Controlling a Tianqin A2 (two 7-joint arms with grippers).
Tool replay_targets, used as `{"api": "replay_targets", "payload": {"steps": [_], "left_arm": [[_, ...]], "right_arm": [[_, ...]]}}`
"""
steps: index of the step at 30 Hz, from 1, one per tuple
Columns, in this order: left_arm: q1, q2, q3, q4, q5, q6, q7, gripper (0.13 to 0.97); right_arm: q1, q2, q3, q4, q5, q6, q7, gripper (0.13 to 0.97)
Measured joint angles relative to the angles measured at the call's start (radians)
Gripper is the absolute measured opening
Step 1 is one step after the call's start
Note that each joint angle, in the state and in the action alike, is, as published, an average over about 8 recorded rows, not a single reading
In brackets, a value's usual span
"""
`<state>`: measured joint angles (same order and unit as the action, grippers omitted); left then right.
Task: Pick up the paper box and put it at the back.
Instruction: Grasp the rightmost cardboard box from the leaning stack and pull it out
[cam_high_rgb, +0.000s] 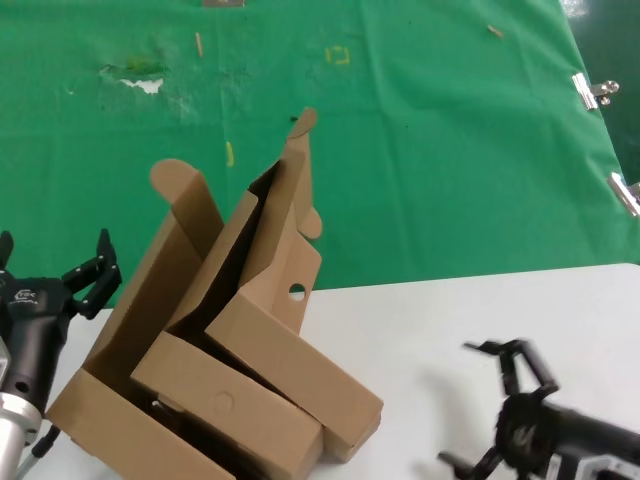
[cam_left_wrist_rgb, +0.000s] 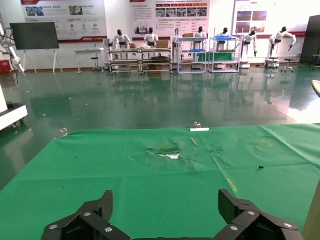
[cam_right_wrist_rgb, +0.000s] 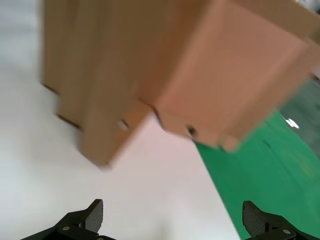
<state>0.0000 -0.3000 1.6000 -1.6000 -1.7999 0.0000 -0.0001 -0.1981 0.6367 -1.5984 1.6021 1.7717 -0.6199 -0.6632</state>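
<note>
right gripper (cam_high_rgb: 500, 405): fingers apart, empty, above white table (cam_high_rgb: 480, 320) | paper box (cam_high_rgb: 290, 300): to its left, leaning among cartons | left gripper (cam_high_rgb: 60, 275): fingers apart, beside pile

No text, label, brand or number can be read anywhere. The wall posters (cam_left_wrist_rgb: 64, 14) in the hall behind the green cloth carry lines of print, all too small to make out. A small white logo sits on the black body of the left arm (cam_high_rgb: 25, 296), but its characters cannot be made out. The cardboard boxes (cam_high_rgb: 240, 380) show only bare brown faces, one with a punched round hole, one with a circle mark.
</note>
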Motion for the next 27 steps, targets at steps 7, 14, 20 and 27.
{"api": "replay_targets", "payload": {"steps": [7,14,20,27], "left_arm": [[0.0,0.0,0.0,0.0,0.0,0.0,0.0,0.703],[0.0,0.0,0.0,0.0,0.0,0.0,0.0,0.557],[0.0,0.0,0.0,0.0,0.0,0.0,0.0,0.4],[0.0,0.0,0.0,0.0,0.0,0.0,0.0,0.285]], "right_arm": [[0.039,-0.007,-0.058,-0.02,0.036,-0.108,-0.055,0.95],[0.081,-0.026,-0.099,-0.044,0.052,-0.158,-0.071,0.903],[0.101,-0.029,-0.119,-0.061,0.068,-0.196,-0.073,0.841],[0.106,-0.025,-0.122,-0.072,0.092,-0.229,-0.069,0.708]]}}
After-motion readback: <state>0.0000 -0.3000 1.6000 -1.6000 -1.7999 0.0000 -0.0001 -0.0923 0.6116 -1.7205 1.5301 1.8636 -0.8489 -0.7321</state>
